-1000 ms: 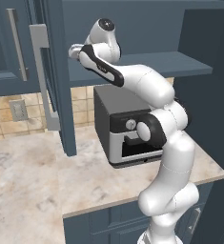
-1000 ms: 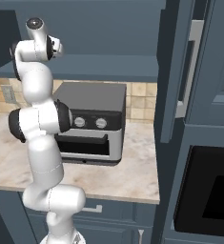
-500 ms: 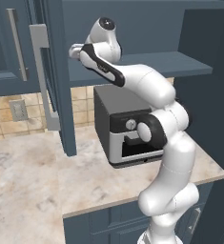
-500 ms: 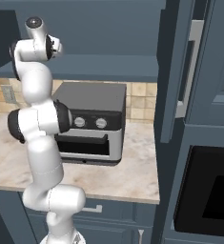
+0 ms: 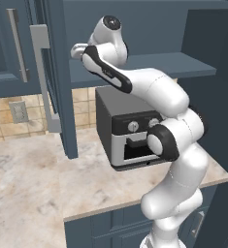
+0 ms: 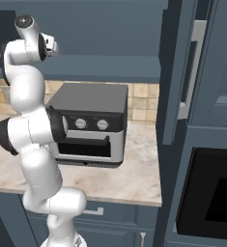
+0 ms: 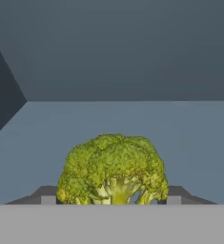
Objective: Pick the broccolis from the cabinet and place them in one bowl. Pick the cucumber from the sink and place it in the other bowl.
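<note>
Looking along the hand, the two dark finger tips [image 7: 48, 195] poke up at the bottom, one on each side of a bumpy yellow-green broccoli [image 7: 112, 169]. The claw [image 7: 108, 198] has its tips right at the sides of the broccoli, and it looks like it is pinching it, though I cannot tell for sure how hard it presses. The broccoli sits low on the blue-grey shelf [image 7: 189, 143] inside the cabinet [image 5: 135, 29], with the flat back wall well behind it. From the base cameras, the white arm [image 5: 149, 92] reaches up and into the open cabinet, above the dark toaster oven [image 5: 127, 128] that stands on the marble counter [image 5: 28, 189]. An open cabinet door [image 5: 57, 77] with a long grey handle [image 5: 43, 77] hangs beside the arm. In the right base view the hand [image 6: 46, 44] is up at the shelf too, over the same oven [image 6: 91, 123]. I think the job is only near its start. One broccoli is being taken, but it is not out of the cabinet yet. I cannot see a second broccoli from here, and I cannot see the bowls, the sink or the cucumber. So what is left, I think, is to lift this one out, put it in a bowl, get the other broccoli, and then do the cucumber.
</note>
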### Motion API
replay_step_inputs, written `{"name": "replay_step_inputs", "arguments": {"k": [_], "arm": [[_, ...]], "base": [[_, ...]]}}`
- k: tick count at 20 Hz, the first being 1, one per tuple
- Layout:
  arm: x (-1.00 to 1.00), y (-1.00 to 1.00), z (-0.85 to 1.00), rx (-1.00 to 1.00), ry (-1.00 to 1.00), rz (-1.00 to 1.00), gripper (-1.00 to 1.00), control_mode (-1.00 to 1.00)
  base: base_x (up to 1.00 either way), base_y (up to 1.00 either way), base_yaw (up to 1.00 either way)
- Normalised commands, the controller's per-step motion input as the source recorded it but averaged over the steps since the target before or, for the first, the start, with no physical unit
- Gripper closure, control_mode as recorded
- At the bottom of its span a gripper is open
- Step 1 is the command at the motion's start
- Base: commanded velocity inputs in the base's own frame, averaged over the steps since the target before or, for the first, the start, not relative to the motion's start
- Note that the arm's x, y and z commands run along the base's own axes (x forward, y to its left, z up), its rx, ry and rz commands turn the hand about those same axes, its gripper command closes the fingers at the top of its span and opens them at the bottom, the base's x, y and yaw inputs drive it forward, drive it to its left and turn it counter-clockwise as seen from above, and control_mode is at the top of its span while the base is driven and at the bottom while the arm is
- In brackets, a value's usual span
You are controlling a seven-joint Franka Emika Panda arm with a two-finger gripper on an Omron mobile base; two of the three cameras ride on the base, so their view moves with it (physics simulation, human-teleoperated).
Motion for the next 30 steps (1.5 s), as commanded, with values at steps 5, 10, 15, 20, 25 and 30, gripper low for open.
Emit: {"name": "replay_step_inputs", "arguments": {"k": [5, 10, 15, 20, 25, 30], "arm": [[-0.48, -0.02, 0.00, 0.00, -0.20, 0.00, 1.00, -1.00], [-0.51, -0.14, 0.22, 0.00, -0.05, 0.00, 1.00, -1.00], [-0.49, -0.27, 0.38, 0.00, 0.02, 0.00, 1.00, -1.00], [-0.48, -0.28, 0.39, 0.00, 0.12, -0.01, 1.00, -1.00], [-0.53, -0.29, 0.17, 0.00, 0.16, 0.00, 1.00, -1.00], [-0.72, -0.24, 0.02, 0.00, 0.02, 0.00, 1.00, -1.00]], "base": [[0.00, 0.00, 0.00], [0.00, 0.00, 0.00], [0.00, 0.00, 0.00], [0.00, 0.00, 0.00], [0.00, 0.00, 0.00], [0.00, 0.00, 0.00]]}}
